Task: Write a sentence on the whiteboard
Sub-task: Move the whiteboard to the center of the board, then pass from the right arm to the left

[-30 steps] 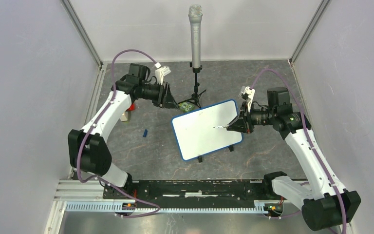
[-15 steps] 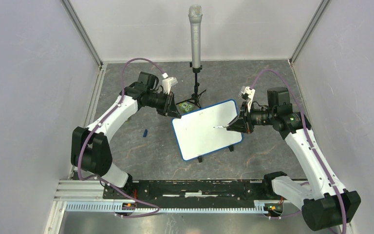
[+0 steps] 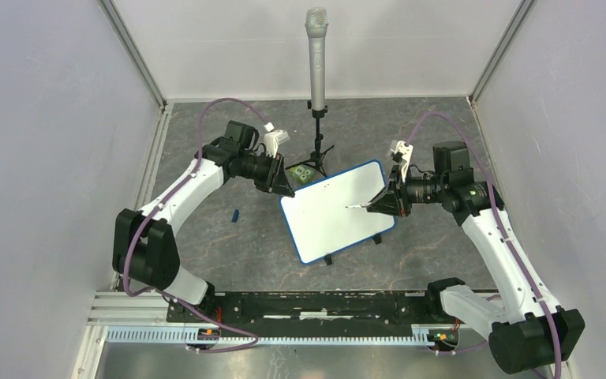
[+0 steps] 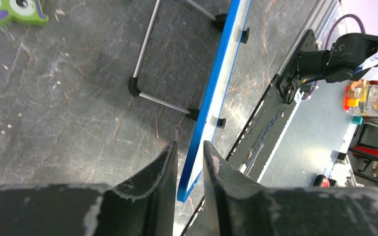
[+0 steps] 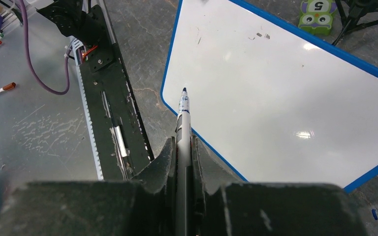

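The whiteboard point(image 3: 331, 213) stands tilted on small black feet at the table's middle; its face is blank apart from faint smudges, and no sentence shows on it. My left gripper point(image 3: 286, 192) is at the board's far-left corner, and the left wrist view shows its jaws point(image 4: 190, 147) closed narrowly around the blue edge point(image 4: 216, 83). My right gripper point(image 3: 379, 205) is shut on a white marker point(image 3: 357, 207) with its blue tip uncapped. In the right wrist view the marker point(image 5: 183, 118) points over the board's point(image 5: 275, 83) lower edge, just above the face.
A microphone point(image 3: 316, 55) on a black tripod stands behind the board; its legs point(image 4: 147, 34) pass near the board's back. A green owl number card point(image 3: 304, 174) lies by the left gripper. A blue marker cap point(image 3: 235, 214) lies on the table to the left.
My left arm came down and slightly toward the front and brought its jaws onto the board's far-left corner. The board shifted slightly to the right. My right arm and marker stayed still.
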You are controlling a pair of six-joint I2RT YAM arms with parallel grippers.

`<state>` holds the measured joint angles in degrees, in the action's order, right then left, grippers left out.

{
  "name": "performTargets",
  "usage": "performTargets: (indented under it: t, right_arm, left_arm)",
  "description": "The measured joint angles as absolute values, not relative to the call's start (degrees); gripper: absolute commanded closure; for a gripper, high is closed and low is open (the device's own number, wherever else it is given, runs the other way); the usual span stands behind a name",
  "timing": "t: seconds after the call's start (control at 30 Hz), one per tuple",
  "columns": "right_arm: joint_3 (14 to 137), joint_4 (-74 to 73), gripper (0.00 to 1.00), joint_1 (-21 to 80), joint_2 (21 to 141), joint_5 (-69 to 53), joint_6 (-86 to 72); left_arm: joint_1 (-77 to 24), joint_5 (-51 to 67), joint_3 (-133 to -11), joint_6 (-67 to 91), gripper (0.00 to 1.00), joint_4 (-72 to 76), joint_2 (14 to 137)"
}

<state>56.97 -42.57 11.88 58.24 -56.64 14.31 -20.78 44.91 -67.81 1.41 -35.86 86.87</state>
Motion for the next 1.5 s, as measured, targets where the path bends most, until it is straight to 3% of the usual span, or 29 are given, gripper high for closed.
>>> performTargets:
  t: [0.13, 0.37, 0.47, 0.63, 0.97, 1.27, 1.5]
  right_arm:
    - [57.0, -42.6, 1.00, 11.9, 58.2, -57.0, 14.9]
    - [56.1, -39.4, 1.00, 12.6, 57.9, -59.5, 12.4]
    - [54.0, -34.5, 1.00, 14.6, 57.1, -59.8, 8.3]
    - [52.6, -26.9, 1.00, 20.6, 58.0, -59.7, 0.3]
    - [51.9, -18.0, 1.00, 24.4, 61.3, -59.9, -9.3]
    - [51.2, -16.1, 1.00, 25.5, 61.6, -60.2, -11.3]
    - [50.0, -15.0, 1.00, 26.3, 61.6, -61.0, -12.4]
  left_arm:
    - [-20.8, 43.5, -67.9, 1.3, 0.43, -38.8, 86.7]
    - [-20.9, 40.8, -73.1, -3.1, 0.23, -44.6, 80.4]
    - [-23.7, 38.9, -75.6, -6.0, 0.23, -45.5, 74.1]
    - [-36.6, 35.2, -79.2, -11.3, 0.25, -47.6, 69.3]
    - [-50.0, 26.0, -80.3, -20.2, 0.30, -52.5, 76.6]
    - [-55.2, 21.8, -83.9, -21.8, 0.36, -53.3, 80.1]
    - [-56.9, 19.7, -84.1, -22.4, 0.55, -53.1, 82.0]
